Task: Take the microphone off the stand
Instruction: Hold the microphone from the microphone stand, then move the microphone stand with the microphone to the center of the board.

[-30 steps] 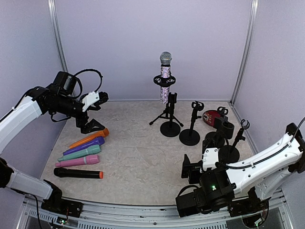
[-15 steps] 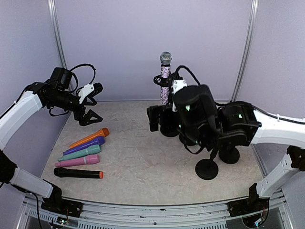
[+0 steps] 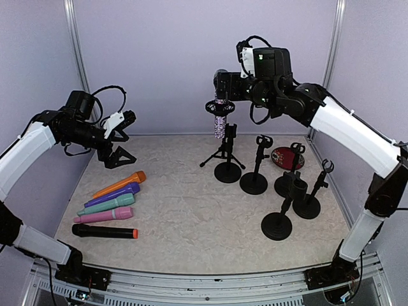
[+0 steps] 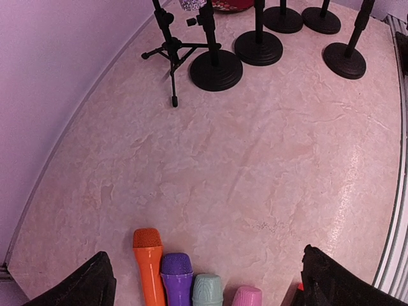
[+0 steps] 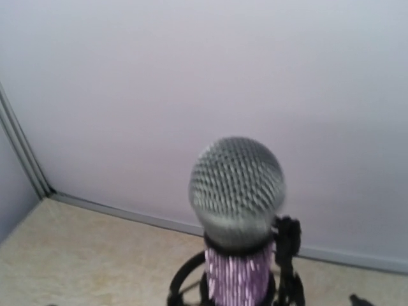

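**Grippers both wide open, right one newly up at the microphone head**

Left gripper [image 3: 124,137] hangs open and empty at the far left, having only drawn back slightly from a second ago. Below it five loose microphones [image 3: 111,204] lie in a row on the table [image 3: 185,210], untouched.

Further right, the microphone [image 3: 220,124] I want stands upright in the ring holder [image 3: 220,107] of the tripod stand [image 3: 223,153] by the back wall. That ring is the one holder with anything in it, and the sparkly handle passes down through it.

The big change is my right arm. A second ago it was folded low by its base; now my right gripper [image 3: 220,84] is level with the mesh head, jaws spread and touching nothing. My wrist view shows the head just ahead. I judge the approach nearly done, with gripping and lifting still to come.

Right of that, the bare stands [image 3: 255,182] hold nothing in their clips. I cannot make out what the red round thing [image 3: 285,155] behind them is.
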Motion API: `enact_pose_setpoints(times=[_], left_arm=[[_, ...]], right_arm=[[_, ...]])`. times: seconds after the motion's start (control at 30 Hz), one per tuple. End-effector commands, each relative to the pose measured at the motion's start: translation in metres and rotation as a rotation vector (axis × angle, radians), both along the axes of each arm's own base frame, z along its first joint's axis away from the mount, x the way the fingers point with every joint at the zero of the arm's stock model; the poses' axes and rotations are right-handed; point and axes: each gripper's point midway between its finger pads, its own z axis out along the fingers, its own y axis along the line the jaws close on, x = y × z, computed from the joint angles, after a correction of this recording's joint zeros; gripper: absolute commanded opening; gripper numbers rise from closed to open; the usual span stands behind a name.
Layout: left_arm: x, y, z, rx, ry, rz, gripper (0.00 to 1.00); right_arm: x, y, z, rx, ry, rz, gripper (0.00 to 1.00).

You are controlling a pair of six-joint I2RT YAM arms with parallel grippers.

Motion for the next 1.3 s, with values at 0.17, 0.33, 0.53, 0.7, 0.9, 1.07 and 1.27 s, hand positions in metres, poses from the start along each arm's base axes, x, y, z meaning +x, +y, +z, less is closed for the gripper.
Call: enact_pose_setpoints(times=[0.17,0.33,0.53,0.7,0.9,1.07,1.27], left_arm=[[-0.007,0.001,0.006,-0.019,-0.011,-0.011,0.99],[-0.01,0.002,0.006,-0.013,-0.019,-0.013,0.99],[-0.011,0.003,0.005,-0.01,-0.02,-0.011,0.99],[-0.01,0.003,0.006,-0.011,-0.024,-0.01,0.99],[-0.011,0.003,0.007,-0.011,-0.029,-0.006,0.99],[-0.01,0.003,0.008,-0.015,-0.029,-0.003,0.99],[-0.01,0.003,0.009,-0.019,-0.034,-0.002,0.99]], right_arm=[[0.069,0.018,-0.023,-0.131,-0.036,0.002,0.91],[0.091,0.021,-0.026,-0.162,-0.08,-0.033,0.81],[0.098,0.04,-0.022,-0.153,-0.12,0.03,0.54],[0.088,0.057,-0.009,-0.085,-0.139,0.133,0.27],[0.064,0.076,0.009,-0.022,-0.168,0.274,0.16],[0.028,0.086,0.038,0.051,-0.231,0.373,0.1],[0.001,0.091,0.051,0.125,-0.255,0.472,0.01]])
